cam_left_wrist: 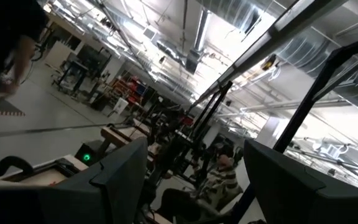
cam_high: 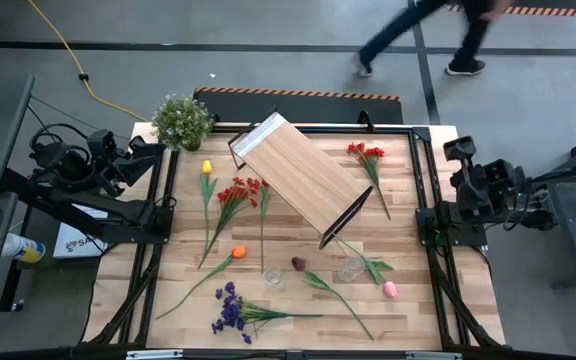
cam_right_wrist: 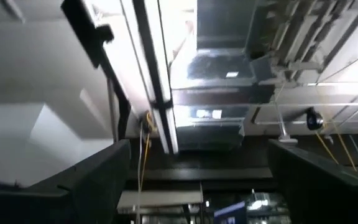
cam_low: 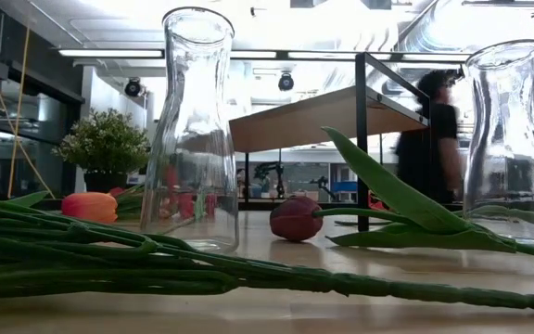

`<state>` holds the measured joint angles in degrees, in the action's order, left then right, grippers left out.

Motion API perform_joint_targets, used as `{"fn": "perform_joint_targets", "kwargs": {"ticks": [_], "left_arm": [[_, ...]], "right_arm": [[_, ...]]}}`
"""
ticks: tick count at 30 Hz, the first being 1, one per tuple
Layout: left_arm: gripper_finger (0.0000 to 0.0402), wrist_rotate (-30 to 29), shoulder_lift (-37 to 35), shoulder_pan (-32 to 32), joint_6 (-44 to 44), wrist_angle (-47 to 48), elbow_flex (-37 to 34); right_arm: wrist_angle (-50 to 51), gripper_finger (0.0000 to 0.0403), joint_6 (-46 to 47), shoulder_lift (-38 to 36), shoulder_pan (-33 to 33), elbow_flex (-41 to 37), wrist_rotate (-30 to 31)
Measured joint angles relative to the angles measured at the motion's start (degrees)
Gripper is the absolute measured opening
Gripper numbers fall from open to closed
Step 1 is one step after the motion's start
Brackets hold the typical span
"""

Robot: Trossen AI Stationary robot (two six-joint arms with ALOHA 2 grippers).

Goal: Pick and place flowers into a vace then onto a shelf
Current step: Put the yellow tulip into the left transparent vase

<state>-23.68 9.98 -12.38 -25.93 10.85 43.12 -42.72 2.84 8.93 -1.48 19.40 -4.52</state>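
Observation:
Flowers lie flat on the tabletop: a yellow tulip (cam_high: 206,168), red sprays (cam_high: 238,190) (cam_high: 366,152), an orange tulip (cam_high: 238,252) (cam_low: 89,206), a maroon tulip (cam_high: 298,264) (cam_low: 295,218), a pink tulip (cam_high: 390,290) and a purple spray (cam_high: 230,310). Two clear glass vases (cam_high: 273,278) (cam_high: 350,268) stand upright and hold nothing. The shelf (cam_high: 303,180) stands slantwise mid-table. My left arm (cam_high: 98,160) is folded back off the left edge, its gripper (cam_left_wrist: 194,186) open and aimed roughly sideways. My right arm (cam_high: 478,185) is folded off the right edge, its gripper (cam_right_wrist: 197,186) open too.
A bushy potted plant (cam_high: 181,120) sits at the far left corner. Black frame rails (cam_high: 423,200) run along the table's sides. A person (cam_high: 428,35) walks on the floor beyond the far edge. Bare wood shows between the red spray and the shelf's right end.

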Motion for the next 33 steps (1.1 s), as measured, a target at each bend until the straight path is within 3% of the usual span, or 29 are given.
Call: {"fn": "perform_joint_targets", "kwargs": {"ticks": [17,26,33], "left_arm": [[0.0299,0.3,0.0,0.0,-2.5,3.2,0.0],[0.0298,0.8,0.0,0.0,-4.3,4.6,0.0],[0.0298,2.3,2.6,0.0,-4.9,4.9,0.8]], "right_arm": [[24.3,0.0365,-5.9,23.0,0.0,31.8,1.0],[41.7,0.0365,-6.4,29.4,0.0,45.6,4.3],[48.3,0.0366,-5.7,31.3,0.0,49.6,10.2]]}}
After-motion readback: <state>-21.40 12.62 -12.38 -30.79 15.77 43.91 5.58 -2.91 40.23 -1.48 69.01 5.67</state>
